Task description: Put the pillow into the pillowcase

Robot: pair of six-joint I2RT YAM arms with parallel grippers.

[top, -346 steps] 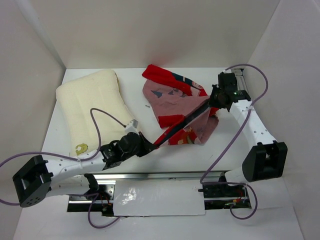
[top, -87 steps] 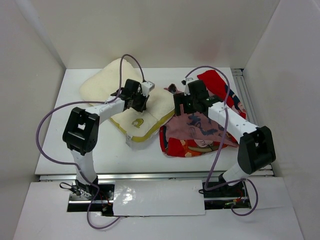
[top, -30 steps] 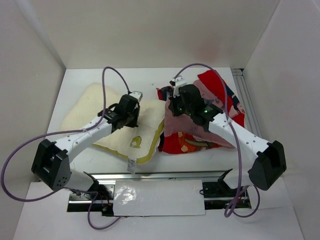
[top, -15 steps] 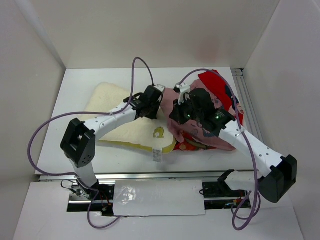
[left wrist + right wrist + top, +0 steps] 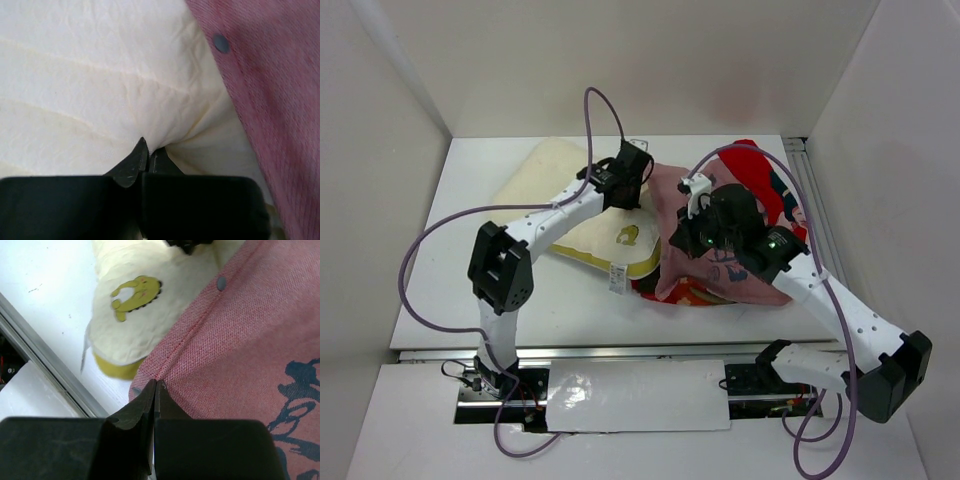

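The cream pillow [image 5: 545, 185] lies across the table's middle left, its right end reaching under the pillowcase's open edge. Its yellow emblem [image 5: 628, 235] and white tag [image 5: 617, 278] show near the front corner. The pillowcase [image 5: 720, 275], faded pink side up with red showing at the back, covers the middle right. My left gripper [image 5: 638, 190] is shut on a pinch of the pillow [image 5: 100, 75] beside the pink hem [image 5: 270, 90]. My right gripper [image 5: 678, 243] is shut on the pillowcase's hem [image 5: 225, 355], holding it beside the pillow corner [image 5: 130, 315].
White walls enclose the table on three sides. A metal rail [image 5: 620, 350] runs along the near edge, also visible in the right wrist view [image 5: 45, 365]. The purple cables [image 5: 590, 110] loop above both arms. Bare white tabletop [image 5: 440, 290] lies at front left.
Over the last second the left gripper has carried the pillow's end rightward and back, under the pillowcase edge. The right gripper has drawn the pink hem slightly toward the front.
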